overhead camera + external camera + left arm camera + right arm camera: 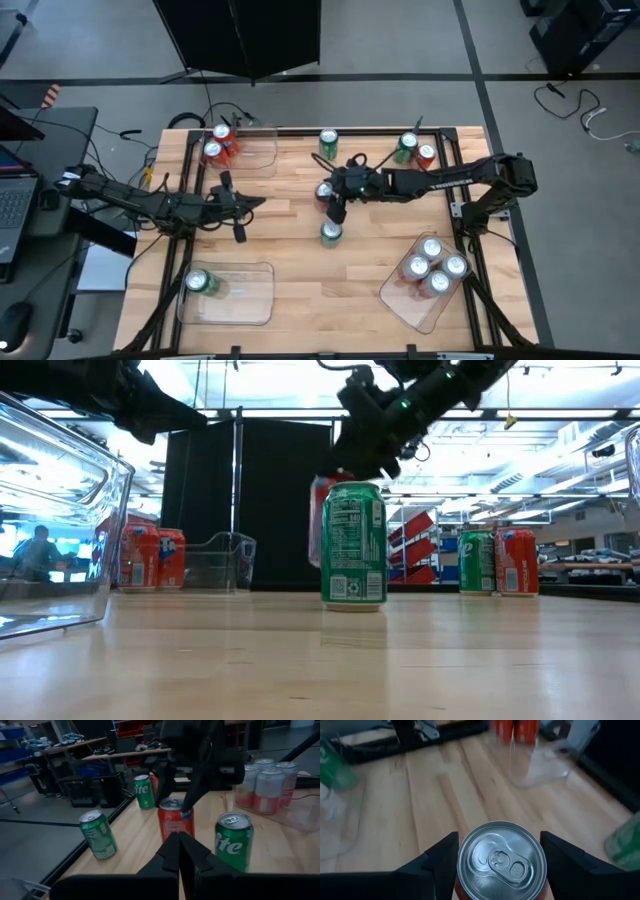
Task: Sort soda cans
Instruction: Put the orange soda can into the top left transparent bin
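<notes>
My right gripper [331,197] is at the table's middle, shut on a red soda can [176,821] with a silver top [501,860]. A green can [330,232] stands just nearer on the wood. Another green can [328,140] stands at the far edge. A green can [406,148] and a red can [426,156] stand at the far right. My left gripper [240,206] hovers at the table's left, shut and empty, pointing toward the red can. My right gripper pinches the red can between its two fingers [441,861], one on each side of the wall just under the rim [172,806]. The fingers slant down from the table's right. The can stays upright and, in the low view, hangs clear of the table [318,525].
A clear tray [262,150] at the far left holds red cans [215,146]. The near-left tray [250,295] holds one green can [197,283]. The near-right tray [400,300] holds several silver-white cans [432,268]. Bare wood lies between the trays.
</notes>
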Controlling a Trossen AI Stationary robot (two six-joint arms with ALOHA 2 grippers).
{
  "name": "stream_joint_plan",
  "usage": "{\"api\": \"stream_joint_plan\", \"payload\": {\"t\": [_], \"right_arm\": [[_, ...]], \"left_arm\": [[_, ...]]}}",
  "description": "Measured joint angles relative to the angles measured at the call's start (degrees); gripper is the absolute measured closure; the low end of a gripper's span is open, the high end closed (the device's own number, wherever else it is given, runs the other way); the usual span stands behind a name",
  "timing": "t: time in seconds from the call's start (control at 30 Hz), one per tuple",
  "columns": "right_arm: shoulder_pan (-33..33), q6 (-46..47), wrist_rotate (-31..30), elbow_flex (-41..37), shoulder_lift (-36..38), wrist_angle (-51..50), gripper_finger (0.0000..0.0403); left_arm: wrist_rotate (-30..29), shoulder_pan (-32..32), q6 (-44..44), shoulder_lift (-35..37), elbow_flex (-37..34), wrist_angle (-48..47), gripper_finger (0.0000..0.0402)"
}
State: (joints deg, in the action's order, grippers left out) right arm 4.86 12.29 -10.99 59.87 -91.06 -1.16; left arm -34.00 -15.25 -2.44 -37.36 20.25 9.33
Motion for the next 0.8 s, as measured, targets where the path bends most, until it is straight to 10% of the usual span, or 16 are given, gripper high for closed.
{"api": "stream_joint_plan", "payload": {"t": [0.3,0.8], "right_arm": [[3.6,-5.5,1.2,13.0,-2.7,-0.6,0.0171],[9.5,-11.9,8.0,55.8,-31.3,-9.9,0.0171]], "left_arm": [[1.0,0.4,-0.1,4.2,0.0,-2.4,0.0401],[6.6,0.2,-2.9,13.0,0.1,-6.4,0.0401]]}}
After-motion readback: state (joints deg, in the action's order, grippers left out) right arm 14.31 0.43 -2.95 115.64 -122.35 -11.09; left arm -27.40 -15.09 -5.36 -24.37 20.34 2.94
